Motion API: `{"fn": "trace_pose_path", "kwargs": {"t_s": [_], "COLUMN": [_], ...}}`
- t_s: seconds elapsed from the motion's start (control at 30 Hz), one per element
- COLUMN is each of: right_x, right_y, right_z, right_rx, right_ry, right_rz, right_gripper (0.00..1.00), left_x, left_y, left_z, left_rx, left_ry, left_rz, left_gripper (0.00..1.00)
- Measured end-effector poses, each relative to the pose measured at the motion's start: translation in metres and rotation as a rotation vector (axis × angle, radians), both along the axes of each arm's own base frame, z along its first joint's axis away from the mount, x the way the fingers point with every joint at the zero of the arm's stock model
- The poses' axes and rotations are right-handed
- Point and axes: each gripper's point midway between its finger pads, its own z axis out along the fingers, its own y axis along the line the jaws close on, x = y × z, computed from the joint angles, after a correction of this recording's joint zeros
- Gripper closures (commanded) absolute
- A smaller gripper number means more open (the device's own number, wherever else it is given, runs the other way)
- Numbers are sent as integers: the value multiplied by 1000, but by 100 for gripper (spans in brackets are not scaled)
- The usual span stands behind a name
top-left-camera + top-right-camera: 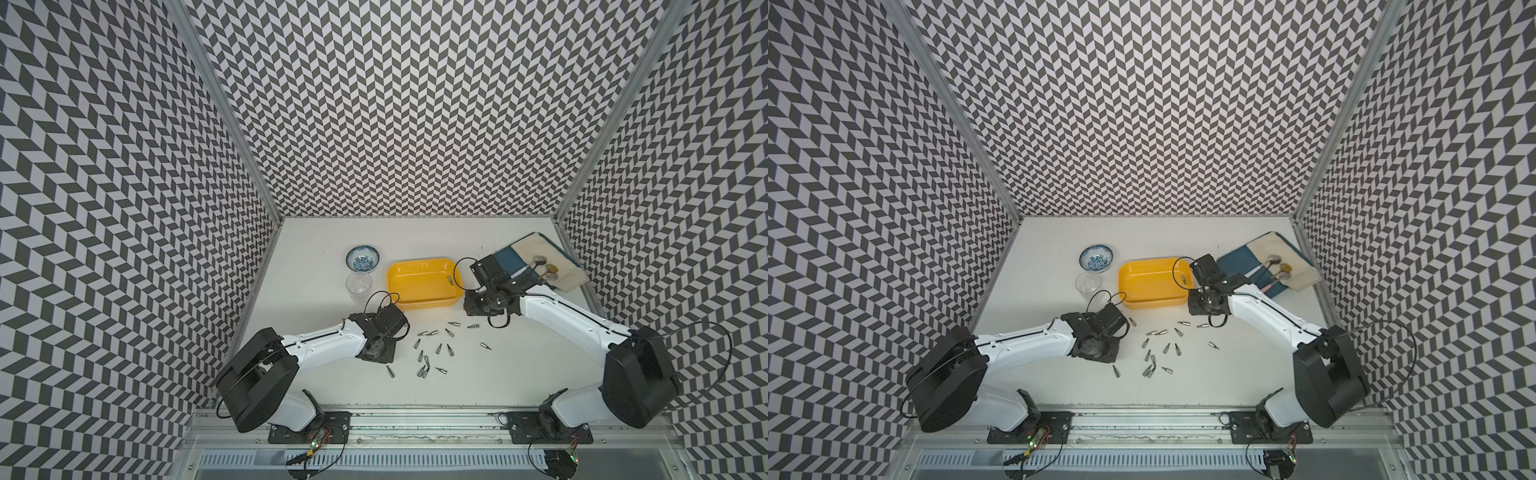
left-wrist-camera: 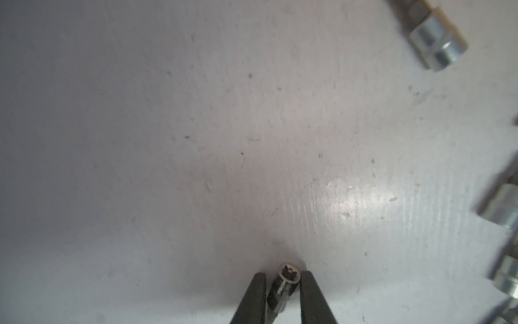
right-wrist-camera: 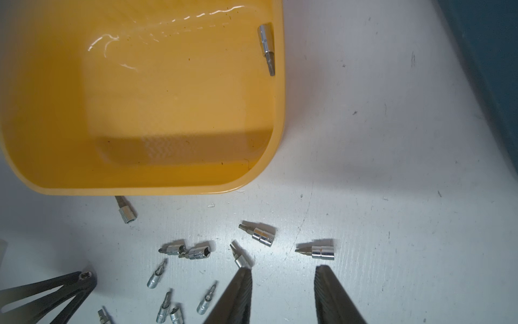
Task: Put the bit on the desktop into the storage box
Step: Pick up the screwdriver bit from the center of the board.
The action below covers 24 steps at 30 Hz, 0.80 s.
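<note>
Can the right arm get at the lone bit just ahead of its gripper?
Probably yes: the right gripper is open and the bit lies just beyond its fingertips on bare table, nothing between them.

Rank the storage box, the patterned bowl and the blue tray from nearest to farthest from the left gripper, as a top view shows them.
From the left gripper, closed on a bit:
1. The storage box, just beyond it, slightly to the right.
2. The patterned bowl, further back, left of the box.
3. The blue tray, far across, at the back right corner.
</note>
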Motion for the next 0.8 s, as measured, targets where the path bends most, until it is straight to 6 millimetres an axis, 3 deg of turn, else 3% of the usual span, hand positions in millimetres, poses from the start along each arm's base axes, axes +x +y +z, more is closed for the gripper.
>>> {"fn": "trace_pose_path", "kwargs": {"t_s": [0.2, 0.47, 0.57, 0.67, 0.8], "right_x": [-4, -18, -26, -34, -44], "right_y": [-2, -11, -15, -19, -26], "right_z": [-1, -14, -18, -25, -38], "right_rx": [1, -12, -12, -20, -40], "right_ry": [0, 32, 40, 57, 90], "right_rz": [-2, -15, -23, -29, -36], "right_gripper": [56, 38, 37, 37, 37], "left_x": [2, 4, 4, 11, 31], "left_y": [-2, -6, -11, -22, -47], "left_z": [0, 1, 5, 21, 59], "left_rx": [-6, -17, -27, -57, -124], "left_ry": [-7, -5, 9, -2, -59], "left_rz": [-4, -6, -12, -24, -44], "left_gripper": [100, 100, 100, 100, 100]}}
